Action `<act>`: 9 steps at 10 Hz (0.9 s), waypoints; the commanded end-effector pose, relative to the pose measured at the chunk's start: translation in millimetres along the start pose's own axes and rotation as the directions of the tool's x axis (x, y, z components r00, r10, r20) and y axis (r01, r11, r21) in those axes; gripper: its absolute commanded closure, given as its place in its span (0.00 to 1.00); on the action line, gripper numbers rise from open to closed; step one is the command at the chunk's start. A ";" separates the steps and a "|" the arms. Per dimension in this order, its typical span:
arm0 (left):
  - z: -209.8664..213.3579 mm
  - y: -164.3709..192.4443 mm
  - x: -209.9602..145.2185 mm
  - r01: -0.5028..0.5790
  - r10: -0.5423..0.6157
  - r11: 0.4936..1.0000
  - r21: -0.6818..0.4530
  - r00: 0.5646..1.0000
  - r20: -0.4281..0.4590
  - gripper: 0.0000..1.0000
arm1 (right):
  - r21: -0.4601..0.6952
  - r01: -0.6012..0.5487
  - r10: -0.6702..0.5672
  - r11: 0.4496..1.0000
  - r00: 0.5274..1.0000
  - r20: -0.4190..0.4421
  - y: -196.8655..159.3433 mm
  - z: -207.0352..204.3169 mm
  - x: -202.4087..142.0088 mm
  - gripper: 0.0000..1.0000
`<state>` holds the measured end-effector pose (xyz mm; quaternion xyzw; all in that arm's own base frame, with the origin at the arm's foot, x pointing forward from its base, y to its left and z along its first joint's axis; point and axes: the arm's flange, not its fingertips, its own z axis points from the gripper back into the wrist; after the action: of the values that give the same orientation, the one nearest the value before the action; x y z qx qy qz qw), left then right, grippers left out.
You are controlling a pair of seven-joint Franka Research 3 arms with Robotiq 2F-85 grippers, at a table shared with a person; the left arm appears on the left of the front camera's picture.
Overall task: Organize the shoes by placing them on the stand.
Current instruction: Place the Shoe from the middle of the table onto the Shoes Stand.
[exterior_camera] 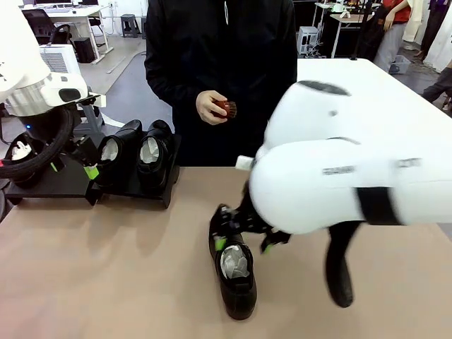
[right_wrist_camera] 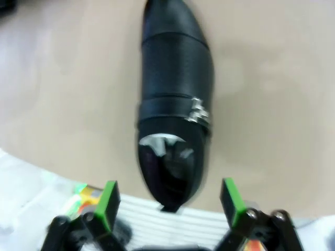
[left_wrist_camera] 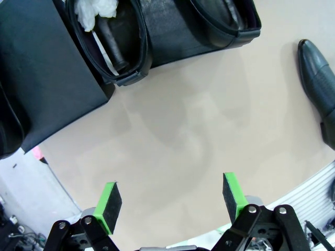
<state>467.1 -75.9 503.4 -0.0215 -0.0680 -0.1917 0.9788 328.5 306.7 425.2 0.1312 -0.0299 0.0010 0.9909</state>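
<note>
Stand (exterior_camera: 63, 185) at table's far left, bearing three shoes (exterior_camera: 152, 157). Fourth shoe (exterior_camera: 236, 277) lying on table (exterior_camera: 106, 282) under right gripper (right_wrist_camera: 170, 201), jaws open, empty. Left gripper (left_wrist_camera: 172, 201) open, beside stand.

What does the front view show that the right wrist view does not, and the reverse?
Front view alone: the stand with two shoes side by side and a third at its left end, the left gripper, and a person's hand holding a small brown thing.
Right wrist view alone: a silver buckle on the strap of the loose shoe.
Both: the loose shoe on the table, with the open right gripper at it.
</note>
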 end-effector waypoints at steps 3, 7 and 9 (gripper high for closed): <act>19.3 -81.6 -24.5 -0.220 0.224 0.970 -0.104 0.974 0.024 0.00 | -0.016 0.163 -0.159 0.986 0.978 0.133 -119.2 49.9 -2.7 0.00; 10.7 -120.0 -21.7 -0.206 0.199 0.973 -0.105 0.977 -0.075 0.00 | 0.002 0.260 -0.258 0.966 0.958 0.124 -149.0 60.5 15.9 0.00; 11.0 -134.5 -16.2 -0.153 0.150 0.984 -0.096 0.988 -0.041 0.00 | 0.002 0.260 -0.258 0.966 0.958 0.124 -149.0 60.5 15.9 0.00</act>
<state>401.3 -188.5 512.5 -0.0719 -0.0346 -0.1137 0.9903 345.8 139.8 440.8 0.1227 -0.0665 -0.1466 0.9793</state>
